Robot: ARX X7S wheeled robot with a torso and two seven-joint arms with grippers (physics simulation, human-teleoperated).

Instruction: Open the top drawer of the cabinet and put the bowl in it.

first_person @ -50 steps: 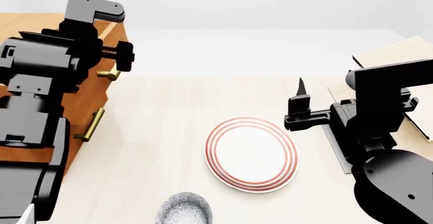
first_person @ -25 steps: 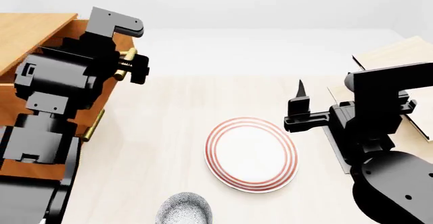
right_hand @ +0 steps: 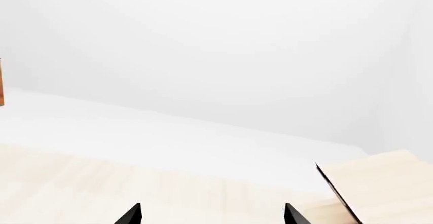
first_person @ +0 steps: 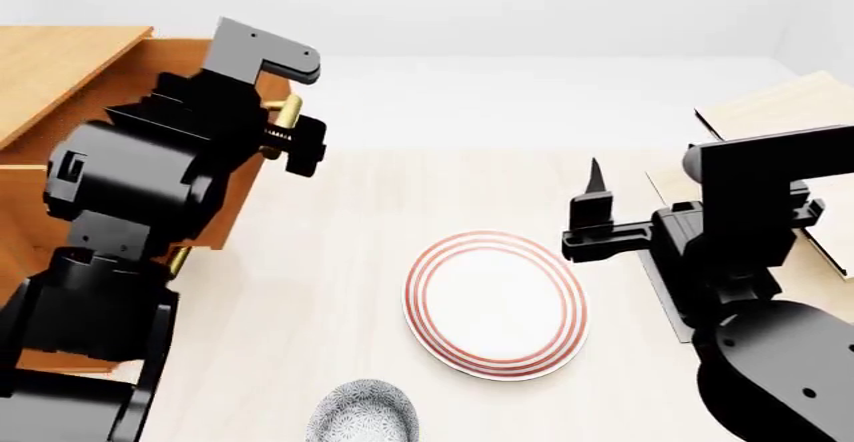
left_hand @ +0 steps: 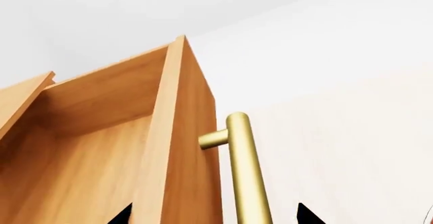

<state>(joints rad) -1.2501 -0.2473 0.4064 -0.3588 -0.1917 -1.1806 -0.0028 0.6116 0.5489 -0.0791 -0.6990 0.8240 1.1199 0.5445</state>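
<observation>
With top drawer (left_hand: 101, 148) out, fingers (left_hand: 125, 215) astride handle (left_hand: 247, 173)

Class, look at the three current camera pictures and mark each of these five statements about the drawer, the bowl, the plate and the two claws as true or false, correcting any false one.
1. The top drawer is pulled partly out, its lighter inside showing. True.
2. The bowl already lies inside the drawer. False: it sits on the table at the near edge of the head view, in front of the plate.
3. The left claw is at the drawer's brass handle. True.
4. The right claw grips the plate. False: it hangs open beside and above the plate, holding nothing.
5. The plate is plain white. False: it has red rings around its rim.
</observation>
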